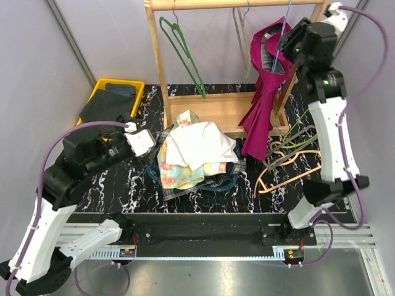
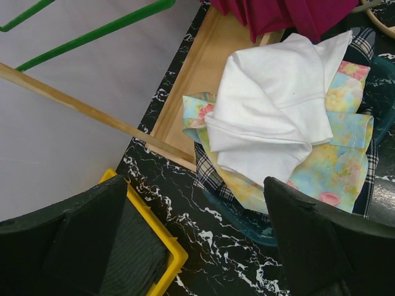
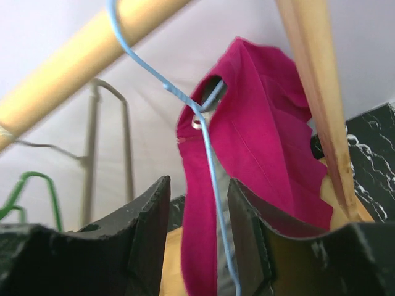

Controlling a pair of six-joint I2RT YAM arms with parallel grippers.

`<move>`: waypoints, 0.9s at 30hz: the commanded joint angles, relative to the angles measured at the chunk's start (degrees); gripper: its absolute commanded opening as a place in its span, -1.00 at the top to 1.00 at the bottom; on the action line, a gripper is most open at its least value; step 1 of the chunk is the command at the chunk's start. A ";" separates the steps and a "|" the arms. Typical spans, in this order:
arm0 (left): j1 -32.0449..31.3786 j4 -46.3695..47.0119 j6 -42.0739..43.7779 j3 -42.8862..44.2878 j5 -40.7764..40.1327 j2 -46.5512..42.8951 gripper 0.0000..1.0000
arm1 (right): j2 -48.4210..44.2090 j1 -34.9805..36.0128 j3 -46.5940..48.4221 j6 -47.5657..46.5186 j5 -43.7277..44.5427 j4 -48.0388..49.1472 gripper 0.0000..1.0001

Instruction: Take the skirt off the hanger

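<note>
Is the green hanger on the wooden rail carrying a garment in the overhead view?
No, the green hanger hangs bare from the wooden rail; only the magenta skirt hangs further right.

— What do we see behind the wooden rack point(image 1: 158, 68)?
— Plain, pale lilac walls point(image 1: 111, 37), evenly lit.
— And beneath it?
— We see a black worktop point(image 1: 105, 194) veined white; the rack stands on it.
</note>
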 commanded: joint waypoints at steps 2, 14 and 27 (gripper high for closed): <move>-0.25 1.33 -0.88 -1.43 -1.65 -0.99 -0.97 | 8.52 -0.10 8.46 -3.57 -1.01 -3.42 0.00; -0.25 1.42 -1.06 -3.36 -0.77 -1.78 -0.98 | 19.09 -0.02 24.38 -11.91 5.57 -4.04 0.19; -0.25 1.42 -0.53 -2.40 -1.65 -2.57 -0.98 | 23.66 -0.02 25.69 -13.32 6.99 -2.72 0.22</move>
